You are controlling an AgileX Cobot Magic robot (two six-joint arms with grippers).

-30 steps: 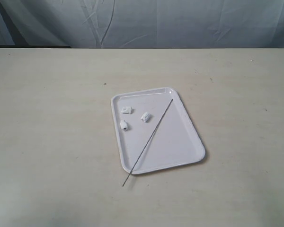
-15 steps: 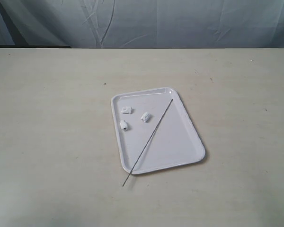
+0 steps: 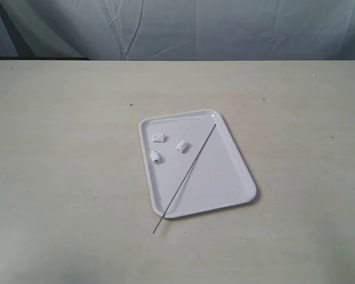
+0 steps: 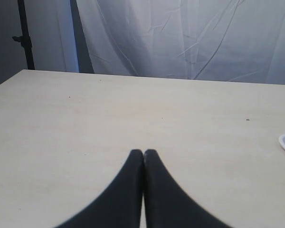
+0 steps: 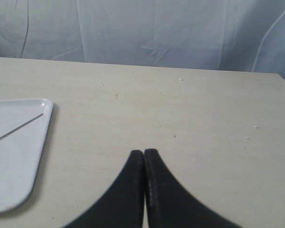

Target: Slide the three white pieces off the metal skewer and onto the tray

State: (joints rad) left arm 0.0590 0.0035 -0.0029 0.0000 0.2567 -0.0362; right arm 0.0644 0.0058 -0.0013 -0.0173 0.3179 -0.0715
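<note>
On the tray [image 3: 222,177] at the table's [image 3: 59,177] middle, three white pieces [image 3: 181,145] lie beside the metal skewer [image 3: 189,170], apart from the left pincer [image 4: 143,153] and right pincer [image 5: 144,152], both clenched empty.

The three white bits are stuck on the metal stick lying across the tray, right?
Not quite. The three white bits are off the metal stick. They lie loose on the tray beside it, and the stick does lie across the tray. The exterior view shows this.

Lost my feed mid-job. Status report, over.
Left tool shut, empty. Right tool shut, empty. Three white pieces loose on tray, skewer bare across it. Nothing in the way.
</note>
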